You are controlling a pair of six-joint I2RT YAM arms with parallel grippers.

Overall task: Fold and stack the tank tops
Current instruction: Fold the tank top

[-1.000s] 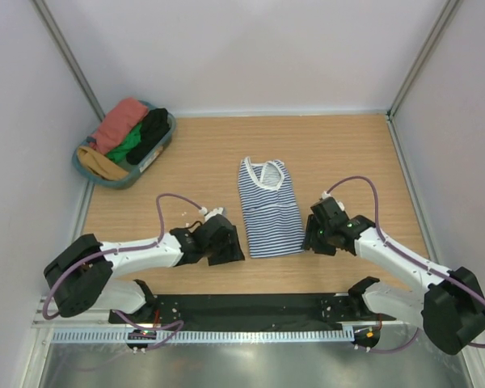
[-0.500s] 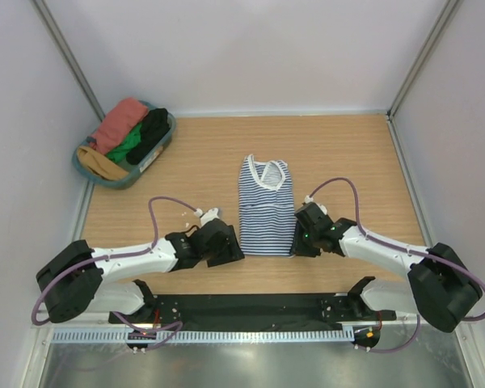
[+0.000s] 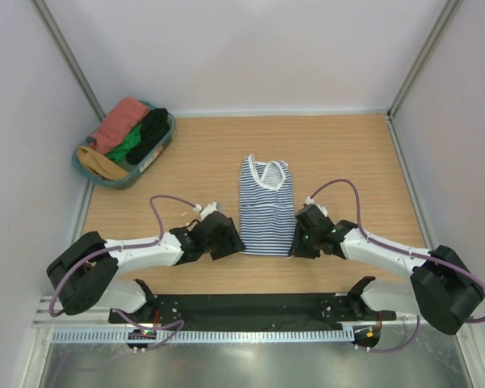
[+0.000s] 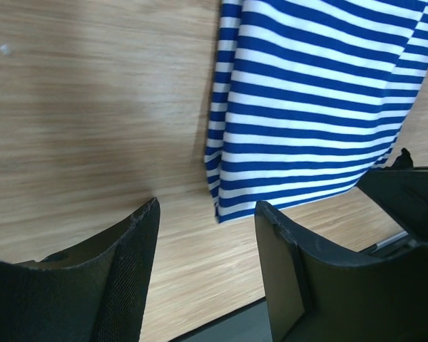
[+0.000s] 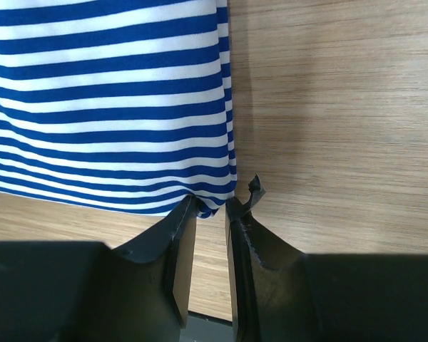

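The navy-and-white striped tank top [image 3: 265, 206] lies folded into a narrow strip in the middle of the wooden table, neckline away from me. My right gripper [image 3: 295, 240] is at its near right corner. In the right wrist view the fingers [image 5: 235, 221] straddle that hem corner of the striped top [image 5: 107, 100], so the right gripper [image 5: 210, 208] is closing on it. My left gripper [image 3: 230, 241] is at the near left corner. In the left wrist view the left gripper [image 4: 208, 221] stands open, with the corner of the striped cloth [image 4: 314, 92] just ahead of the gap.
A blue-grey basket [image 3: 155, 155] at the far left holds several bunched cloths: salmon-red [image 3: 120, 123], green, black and mustard. A black mat [image 3: 250, 305] runs along the near edge between the arm bases. White walls close in the table.
My right gripper has moved left to the top's near right corner and is closing on it. My left gripper has edged away from me at the near left corner.
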